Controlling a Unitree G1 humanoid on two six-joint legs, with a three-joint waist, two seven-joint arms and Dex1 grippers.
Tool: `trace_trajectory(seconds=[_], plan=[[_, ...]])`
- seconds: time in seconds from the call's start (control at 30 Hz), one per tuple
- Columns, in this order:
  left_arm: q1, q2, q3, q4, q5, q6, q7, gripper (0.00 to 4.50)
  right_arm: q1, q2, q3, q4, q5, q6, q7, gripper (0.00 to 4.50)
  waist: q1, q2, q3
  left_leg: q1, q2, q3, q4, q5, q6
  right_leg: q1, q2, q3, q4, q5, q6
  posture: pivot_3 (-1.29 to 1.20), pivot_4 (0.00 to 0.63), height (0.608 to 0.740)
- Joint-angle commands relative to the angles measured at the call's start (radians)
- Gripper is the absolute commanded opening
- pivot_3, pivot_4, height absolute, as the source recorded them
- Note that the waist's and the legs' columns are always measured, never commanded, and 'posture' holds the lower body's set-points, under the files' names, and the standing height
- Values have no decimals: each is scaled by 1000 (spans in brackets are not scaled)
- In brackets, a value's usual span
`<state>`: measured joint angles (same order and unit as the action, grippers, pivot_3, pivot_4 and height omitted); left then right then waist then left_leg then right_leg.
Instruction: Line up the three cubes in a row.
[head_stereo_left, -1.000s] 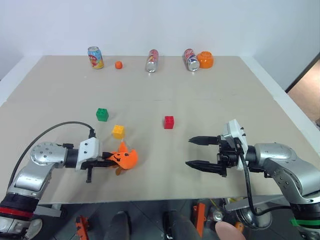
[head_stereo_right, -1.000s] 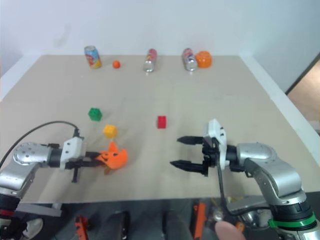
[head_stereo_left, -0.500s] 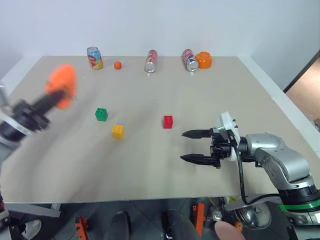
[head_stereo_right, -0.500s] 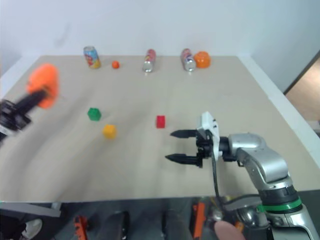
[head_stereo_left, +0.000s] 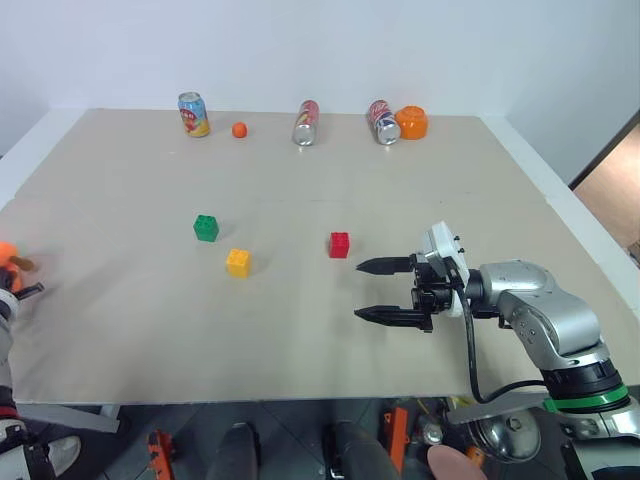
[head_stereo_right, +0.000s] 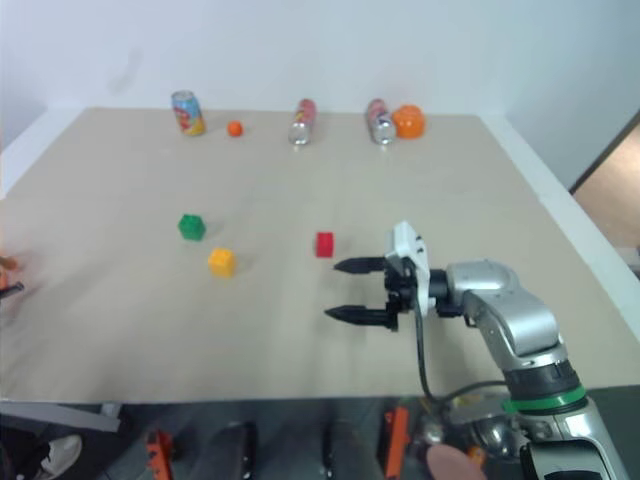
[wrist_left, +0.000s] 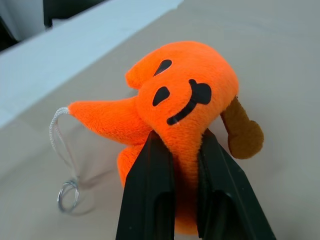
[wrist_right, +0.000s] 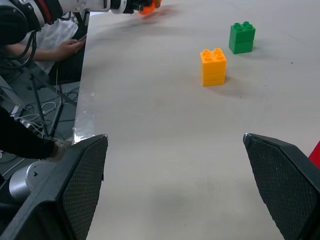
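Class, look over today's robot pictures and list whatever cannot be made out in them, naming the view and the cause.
- Soda can labels: too small to read in the eye views.
- Red cube: cut off by the right wrist view's edge.
- Orange plush toy: its lower part is hidden behind the left gripper's fingers.
- Person's hand: the rest of the person is cut off by the right wrist view's edge.

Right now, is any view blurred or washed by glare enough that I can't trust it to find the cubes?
Left eye view: sharp, even light, no glare; green cube, yellow cube and red cube all crisp. Right wrist view: green and yellow cubes sharp with soft shadows, but the left arm at the table's far edge is smeared. Left wrist view: plush toy in focus, table edge behind it soft.
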<state>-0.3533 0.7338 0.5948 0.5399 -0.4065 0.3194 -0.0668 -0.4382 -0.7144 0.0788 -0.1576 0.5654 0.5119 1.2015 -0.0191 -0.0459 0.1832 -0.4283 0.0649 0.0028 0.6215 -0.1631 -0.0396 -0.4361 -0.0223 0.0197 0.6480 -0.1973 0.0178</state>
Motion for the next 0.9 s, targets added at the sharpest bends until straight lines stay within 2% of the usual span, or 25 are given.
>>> trace_trajectory(seconds=[0.03,0.3,0.43,0.6,0.73,0.9], plan=[[-62,-5,15,-28,-7,-36,-3,1705,-5,4,-20,-23,1,-15,-4,4500,0,0,0,0,0,1,0,1,-1,0,0,0,0,0,0,0,150,740],[-179,-32,60,-30,-27,-64,60,4437,12,7,-35,-39,10,-9,-22,4500,0,0,0,0,0,1,0,1,-1,0,0,0,0,3,2,0,150,740],[-203,-31,65,-19,-14,-63,96,4484,13,12,-35,-45,16,-6,-31,4500,-2,0,0,0,0,1,0,1,-1,0,0,0,0,5,6,0,150,740],[-189,-49,11,-92,1,-85,32,4484,16,15,-33,-45,16,-7,-32,4500,-1,0,0,0,0,1,0,1,-1,0,0,0,0,5,5,0,150,740],[-172,-134,-7,-260,-122,-114,-160,4484,18,17,-32,-46,15,-6,-34,4500,1,0,0,-1,0,1,0,2,-3,1,-1,0,0,4,4,0,150,740],[-42,-188,-144,-556,-249,-58,-441,4484,22,27,-36,-32,-8,-21,-61,4500,0,0,0,-2,0,1,0,4,-6,1,-1,1,0,4,4,0,150,740]])
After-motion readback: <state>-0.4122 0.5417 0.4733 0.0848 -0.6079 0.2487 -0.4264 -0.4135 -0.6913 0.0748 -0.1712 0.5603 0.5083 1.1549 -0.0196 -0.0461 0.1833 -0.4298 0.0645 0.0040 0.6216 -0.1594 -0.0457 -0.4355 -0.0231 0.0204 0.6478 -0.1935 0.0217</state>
